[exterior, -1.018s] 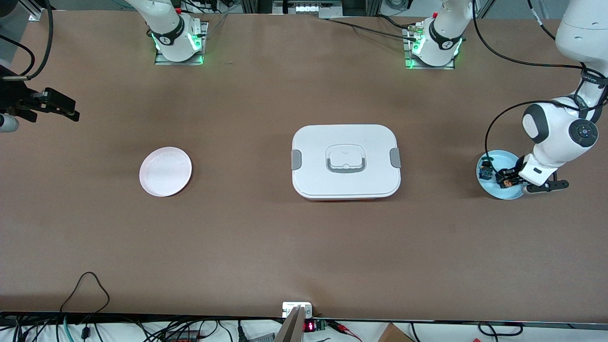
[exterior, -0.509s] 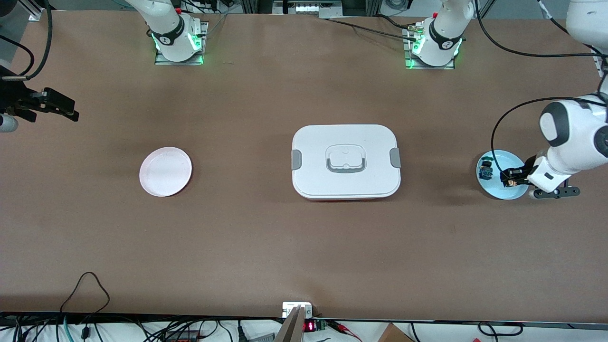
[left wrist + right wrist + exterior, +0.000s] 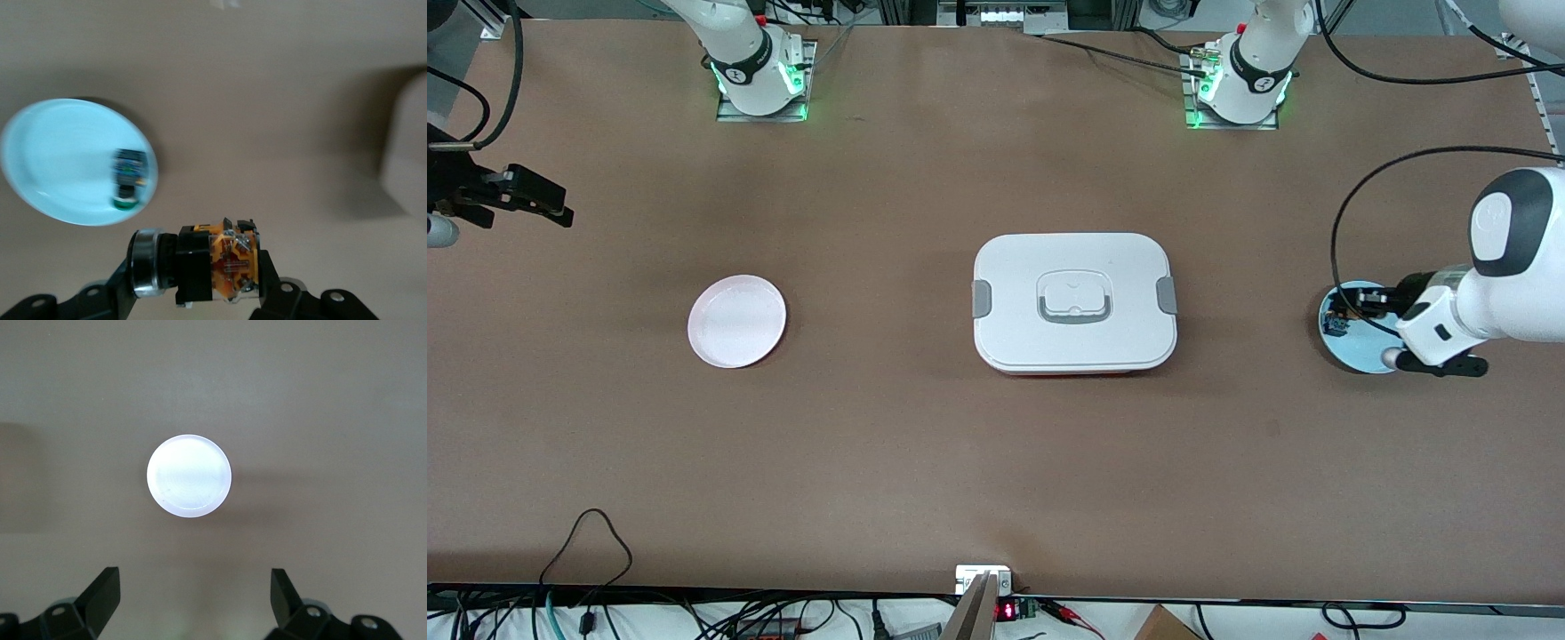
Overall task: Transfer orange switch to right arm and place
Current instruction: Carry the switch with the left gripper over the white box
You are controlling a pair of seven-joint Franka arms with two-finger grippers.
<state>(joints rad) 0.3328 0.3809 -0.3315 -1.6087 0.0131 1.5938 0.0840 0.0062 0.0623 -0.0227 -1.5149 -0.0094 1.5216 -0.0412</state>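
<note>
Holding the orange switch [image 3: 223,267] clamped between its fingers, long axis spanning them, the left gripper [image 3: 1369,305] hangs over the blue plate [image 3: 1356,356], well apart from the waiting right gripper [image 3: 193,597], jaws wide and empty, above the pink plate [image 3: 737,321].

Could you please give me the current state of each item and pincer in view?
Small black switch with orange face: clamped in the left pincer, lifted off the plate.
Small black switch with blue-green face: lying on the light blue plate.
White lidded box: closed.
Pink plate: empty.
Left pincer: shut on the orange switch.
Right pincer: open, waiting.
</note>
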